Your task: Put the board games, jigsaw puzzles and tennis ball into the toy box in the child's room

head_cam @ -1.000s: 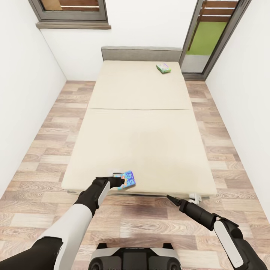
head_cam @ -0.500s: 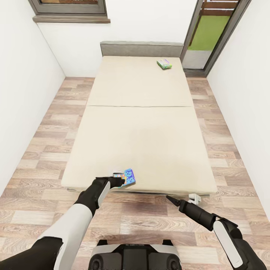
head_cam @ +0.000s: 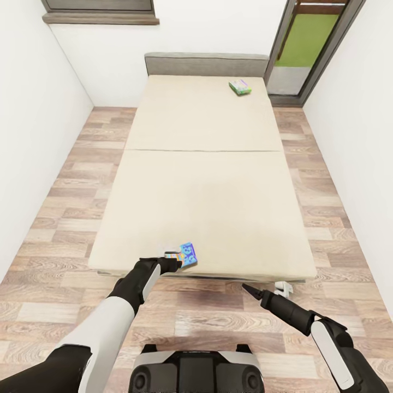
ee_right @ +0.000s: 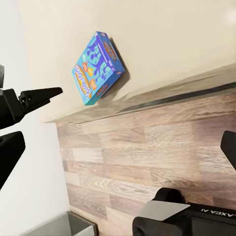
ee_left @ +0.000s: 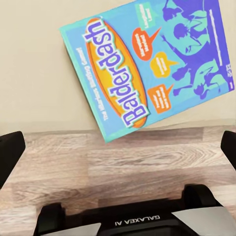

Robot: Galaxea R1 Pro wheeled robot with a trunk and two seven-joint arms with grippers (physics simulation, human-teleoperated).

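A blue board game (head_cam: 187, 255) printed Balderdash (ee_left: 147, 64) lies flat at the near edge of the beige bed (head_cam: 207, 185), with one corner at the mattress edge. My left gripper (head_cam: 173, 265) hovers open just in front of it, its fingers spread wide (ee_left: 118, 147) and not touching the box. The right wrist view also takes in the box (ee_right: 96, 69). A second board game (head_cam: 239, 87), white and green, rests far off by the grey headboard (head_cam: 206, 64). Over the floor at the bed's near right corner, my right gripper (head_cam: 246, 287) is open and empty (ee_right: 120, 147).
White walls close in on both sides, with strips of wood-plank floor (head_cam: 60, 218) between them and the bed. A tall grey-framed window (head_cam: 305, 49) stands at the far right. My base (head_cam: 194, 371) is on the floor just short of the bed's foot.
The whole picture has shifted a little, so the camera moved and the bed sits slightly farther up. Both arms keep their poses and the blue box stays by the left gripper.
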